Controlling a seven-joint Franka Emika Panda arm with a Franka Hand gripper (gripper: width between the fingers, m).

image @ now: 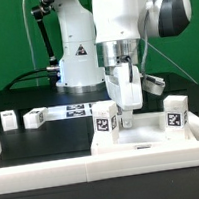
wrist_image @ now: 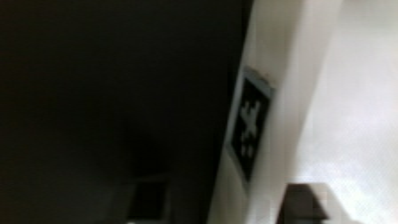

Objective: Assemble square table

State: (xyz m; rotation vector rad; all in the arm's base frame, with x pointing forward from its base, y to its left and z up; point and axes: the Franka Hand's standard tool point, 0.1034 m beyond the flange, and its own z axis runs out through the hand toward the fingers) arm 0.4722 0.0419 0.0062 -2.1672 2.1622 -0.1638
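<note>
Looking past the white rail [image: 56, 175] edging the black bench [image: 42, 143], you see the square table top [image: 157, 134] lying just behind it toward the exterior view's right. One tagged leg [image: 105, 121] is at one end and a second leg [image: 175, 115] at the other. Your arm's jaws hang low at the top's far rim between those two legs, though they are still closing. Farther back, toward the exterior view's left, a third leg [image: 34, 119] and a fourth leg [image: 7, 120] lie near the marker board [image: 79, 111].
</note>
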